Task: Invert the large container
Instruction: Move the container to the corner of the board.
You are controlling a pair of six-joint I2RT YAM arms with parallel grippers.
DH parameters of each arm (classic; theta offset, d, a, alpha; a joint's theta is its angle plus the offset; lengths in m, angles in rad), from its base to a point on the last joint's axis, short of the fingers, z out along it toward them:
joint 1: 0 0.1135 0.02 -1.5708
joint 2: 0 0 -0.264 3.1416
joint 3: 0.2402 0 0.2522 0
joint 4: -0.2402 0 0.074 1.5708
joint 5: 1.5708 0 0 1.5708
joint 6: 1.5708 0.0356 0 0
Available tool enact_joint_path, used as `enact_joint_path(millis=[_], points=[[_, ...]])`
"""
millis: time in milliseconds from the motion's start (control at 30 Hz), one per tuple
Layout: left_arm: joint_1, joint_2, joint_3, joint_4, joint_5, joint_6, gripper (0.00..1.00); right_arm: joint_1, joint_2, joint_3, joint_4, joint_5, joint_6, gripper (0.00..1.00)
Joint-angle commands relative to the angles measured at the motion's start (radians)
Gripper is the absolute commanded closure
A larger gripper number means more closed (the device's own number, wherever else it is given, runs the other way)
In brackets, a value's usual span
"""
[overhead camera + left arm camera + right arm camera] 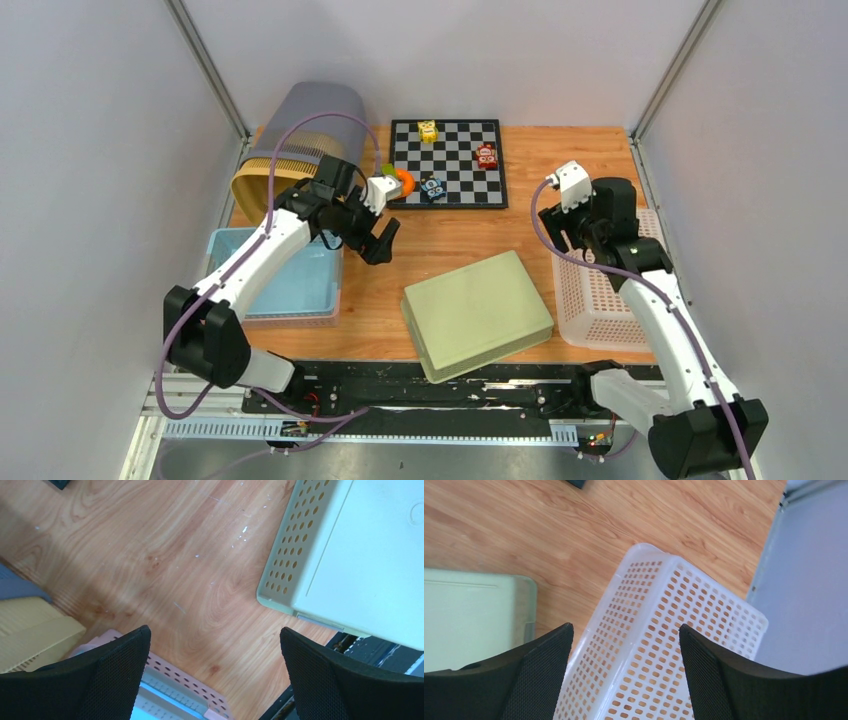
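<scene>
Spotted the large container [478,315] well on the near side of the chessboard [450,165], a touch to its right. Lying base-up on the table [440,235], rim down, with rows of holes along the side walls. Looks flipped, so no complaints there.

Found the left gripper [380,240] just off the chessboard's near-left corner, hanging above bare wood. Jaws spread about as wide as possible, nothing between them.

Same story with the right gripper [624,630]: on the move, to the right of the chessboard and a bit nearer, above the corner of a white mesh basket [610,300]. Fingers well apart, gripping nothing.

Also counted a yellow toy car [428,130], a red toy car [486,155] and a blue toy car [433,188] on the chessboard squares, plus something orange [404,182] at its left edge, too small to make out.

Left of the chessboard: a ribbed grey bin [300,140] tipped on its side. Nearer from there, a light blue tub [290,280].
</scene>
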Motion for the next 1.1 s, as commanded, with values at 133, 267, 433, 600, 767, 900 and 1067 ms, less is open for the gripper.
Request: enact_joint_path(millis=[133,267,433,600,767,900,1067], points=[[-0.002,-0.097,-0.023,-0.034,-0.047,0.169,0.00,-0.026,0.135,0.012,0.054,0.229,0.024,0.23],[-0.003,-0.139,-0.077,0.002,-0.050,0.188,0.00,-0.053,0.242,0.058,0.064,0.229,0.052,0.24],[-0.001,-0.195,-0.135,0.056,-0.052,0.183,0.00,-0.080,0.355,0.109,0.073,0.217,0.070,0.26],[-0.002,-0.231,-0.155,0.063,-0.059,0.191,0.00,-0.090,0.457,0.152,0.076,0.208,0.089,0.32],[-0.003,-0.243,-0.168,0.070,-0.061,0.195,0.00,-0.092,0.543,0.187,0.075,0.192,0.113,0.40],[-0.001,-0.250,-0.183,0.083,-0.062,0.198,0.00,-0.094,0.597,0.218,0.076,0.182,0.123,0.44],[-0.002,-0.243,-0.183,0.086,-0.062,0.198,0.00,-0.093,0.648,0.255,0.074,0.203,0.123,0.49]])
